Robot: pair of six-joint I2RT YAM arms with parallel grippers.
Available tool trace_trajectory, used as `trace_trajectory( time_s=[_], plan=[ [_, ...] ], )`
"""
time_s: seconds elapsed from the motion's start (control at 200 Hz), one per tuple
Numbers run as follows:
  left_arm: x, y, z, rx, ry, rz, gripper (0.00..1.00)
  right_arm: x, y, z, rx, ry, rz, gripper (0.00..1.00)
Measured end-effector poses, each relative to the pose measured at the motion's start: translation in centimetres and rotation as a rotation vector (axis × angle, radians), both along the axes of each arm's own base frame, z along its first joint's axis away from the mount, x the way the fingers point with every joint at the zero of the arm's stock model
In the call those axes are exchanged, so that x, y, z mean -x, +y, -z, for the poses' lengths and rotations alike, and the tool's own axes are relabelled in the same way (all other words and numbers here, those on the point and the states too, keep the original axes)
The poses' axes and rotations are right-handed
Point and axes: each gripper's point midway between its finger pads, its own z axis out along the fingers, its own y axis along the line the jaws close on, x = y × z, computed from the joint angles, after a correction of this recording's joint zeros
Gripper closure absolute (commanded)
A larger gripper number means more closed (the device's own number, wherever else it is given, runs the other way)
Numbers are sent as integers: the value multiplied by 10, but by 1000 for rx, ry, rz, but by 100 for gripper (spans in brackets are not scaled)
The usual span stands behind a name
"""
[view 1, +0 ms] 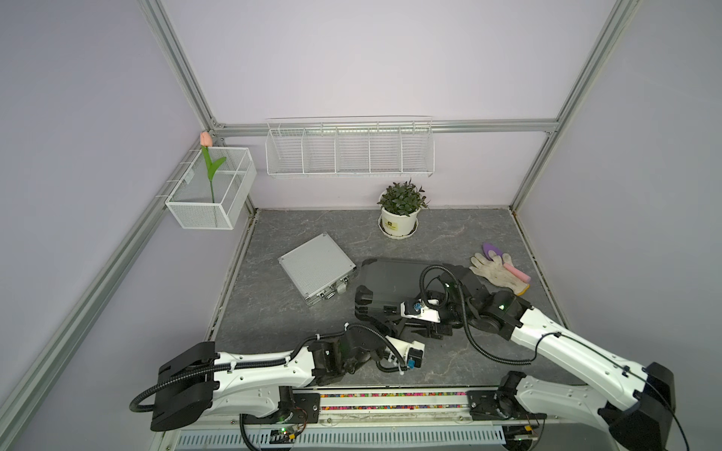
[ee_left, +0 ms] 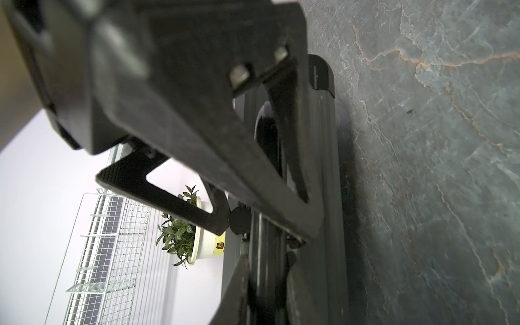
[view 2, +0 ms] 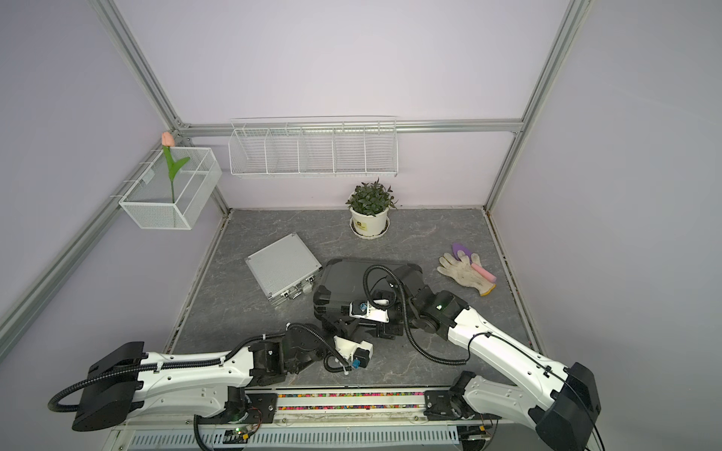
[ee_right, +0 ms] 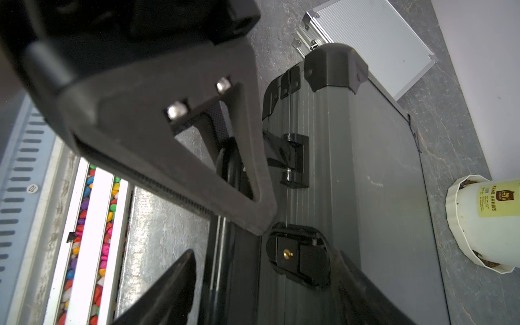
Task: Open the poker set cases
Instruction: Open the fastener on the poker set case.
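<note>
Grey plastic case (view 1: 390, 279) turns its latch side toward the arms, so both work there. Right gripper (ee_right: 225, 242) straddles the black handle (ee_right: 219, 281), jaws apart; left gripper (ee_left: 281, 253) is pinched closed.

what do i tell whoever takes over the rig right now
Left gripper: shut, at the front edge of the dark case; what it pinches is unclear.
Right gripper: open, on that same front side, beside a latch.
Silver case: flat on the table, left of the dark one, untouched, lid down.
Done: neither case is open yet.
Left: undo the latches, lift both lids.
</note>
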Motion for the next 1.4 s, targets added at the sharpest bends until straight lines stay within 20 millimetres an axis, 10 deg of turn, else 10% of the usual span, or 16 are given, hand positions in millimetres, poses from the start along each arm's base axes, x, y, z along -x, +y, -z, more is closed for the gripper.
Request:
trace_trajectory(
  time_s=[0.91, 1.4],
  plan=[
    [5, -1, 6, 1, 43, 14, 100, 12, -1, 16, 46, 93, -29, 51],
    [5, -1, 6, -2, 39, 16, 100, 16, 1, 17, 58, 122, -45, 41]
  ],
)
